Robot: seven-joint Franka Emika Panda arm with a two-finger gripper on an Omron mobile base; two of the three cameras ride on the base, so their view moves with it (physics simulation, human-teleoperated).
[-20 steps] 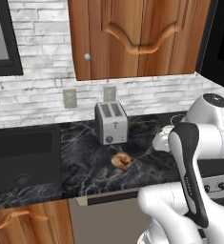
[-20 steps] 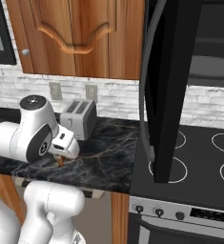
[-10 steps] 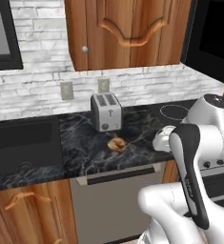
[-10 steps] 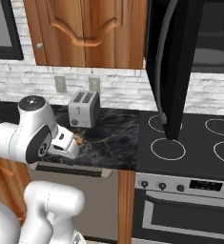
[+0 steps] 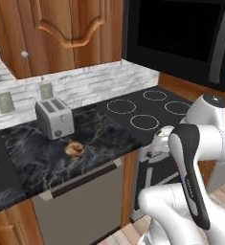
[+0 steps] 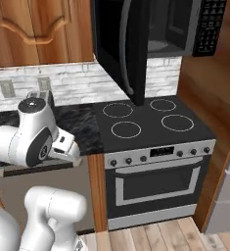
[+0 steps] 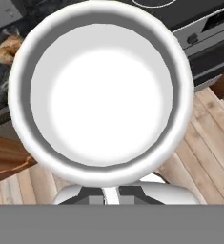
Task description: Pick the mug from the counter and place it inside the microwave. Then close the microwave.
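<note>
Black marble counter (image 5: 47, 158) with toaster (image 5: 54, 118) and pastry (image 5: 74, 148)

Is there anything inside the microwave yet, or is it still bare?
Through the open door, the microwave shows a bare-looking floor and back wall; its left part is hidden behind the door. The mug, itself empty, is in the claw.

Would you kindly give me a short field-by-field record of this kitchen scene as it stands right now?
mug: white, seen from above its open mouth in the hand view, off the counter
gripper: shut on the mug's handle
microwave: mounted above the stovetop, door swung open
stovetop: black, four white rings, bare
counter: black marble, left of the stovetop
toaster: silver, at the back of the counter
pastry: brown, in front of the toaster
task stage: mug lifted, not yet in the microwave
</note>
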